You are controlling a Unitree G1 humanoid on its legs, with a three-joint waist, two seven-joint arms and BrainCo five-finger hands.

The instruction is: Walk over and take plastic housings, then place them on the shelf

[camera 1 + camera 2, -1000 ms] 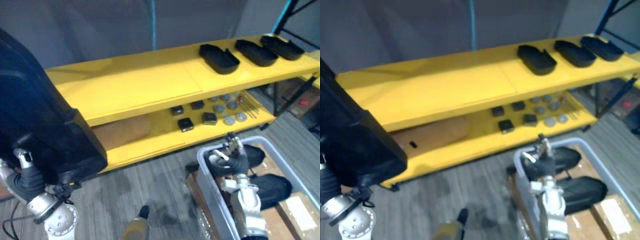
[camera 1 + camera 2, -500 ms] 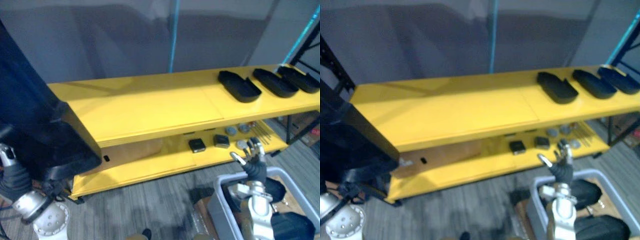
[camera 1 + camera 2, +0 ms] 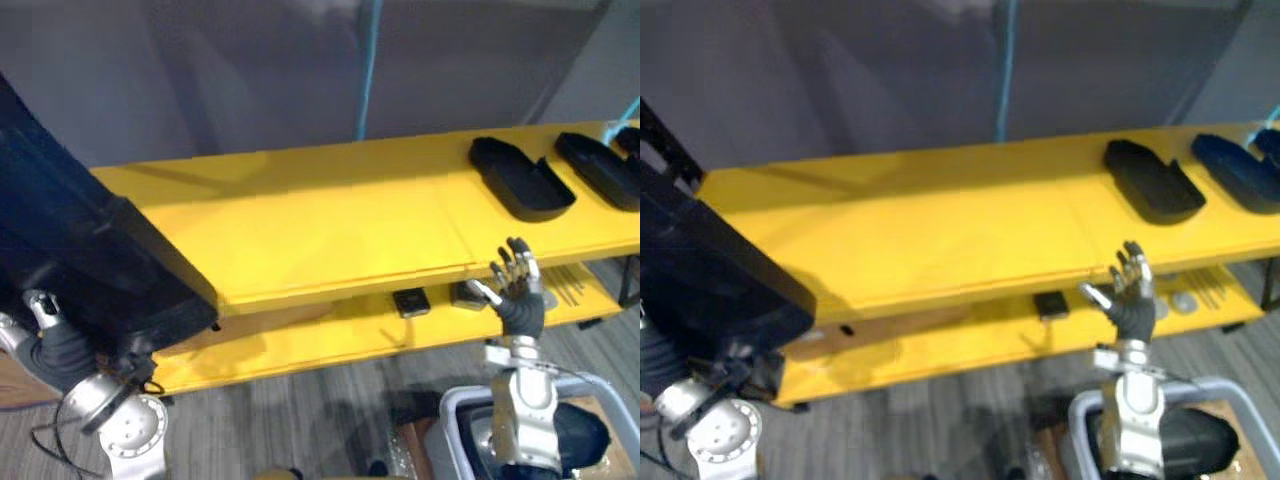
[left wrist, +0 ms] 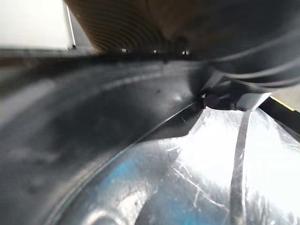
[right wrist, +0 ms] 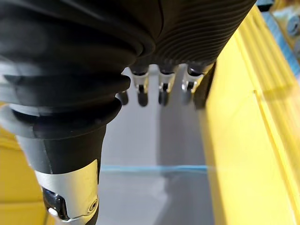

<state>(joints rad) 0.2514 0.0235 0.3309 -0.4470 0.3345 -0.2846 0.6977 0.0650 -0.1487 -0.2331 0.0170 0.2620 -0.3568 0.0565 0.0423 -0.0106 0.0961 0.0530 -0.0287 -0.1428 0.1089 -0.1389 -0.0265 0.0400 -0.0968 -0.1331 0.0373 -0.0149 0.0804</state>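
Lifting out of the grey bin (image 3: 452, 435), the right hand (image 3: 520, 300) now stood empty with fingers spread before the yellow shelf (image 3: 330, 220) — a second earlier it was down among the bin's housings. A large black housing (image 3: 90, 250) rode on the left hand (image 3: 55, 350); its grip was hidden, so I cannot tell. Placing probably comes next.

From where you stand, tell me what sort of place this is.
Likely a factory or warehouse storage area: a long yellow two-level shelf, black plastic housings laid on its top level, small dark parts on the lower level, and a grey bin in front of it.
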